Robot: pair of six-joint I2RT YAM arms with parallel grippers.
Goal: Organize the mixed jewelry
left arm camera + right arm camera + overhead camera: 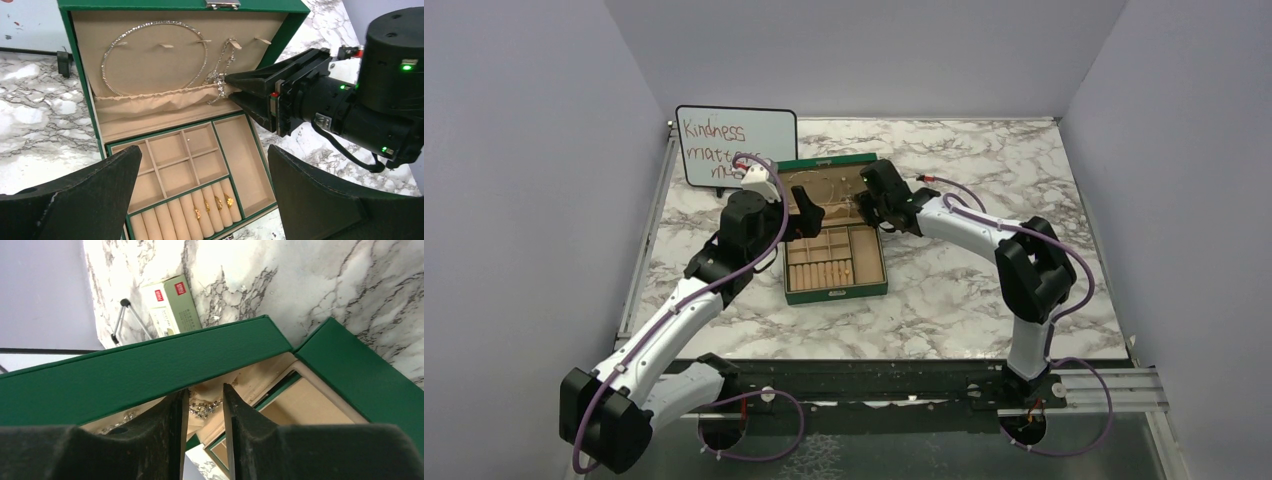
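Now both arms lean over the open green jewelry box [836,290].
We see the left arm bent forward, its left gripper [205,150] spread wide above the tan compartments, holding nothing. The right arm reaches in from the side. The right gripper [205,395] is narrowed to a slim gap, its tips at the silver chain [220,75] hanging inside the upright lid, beside the silver hoop [155,55]. Gold rings [215,204] sit in the ring rolls.
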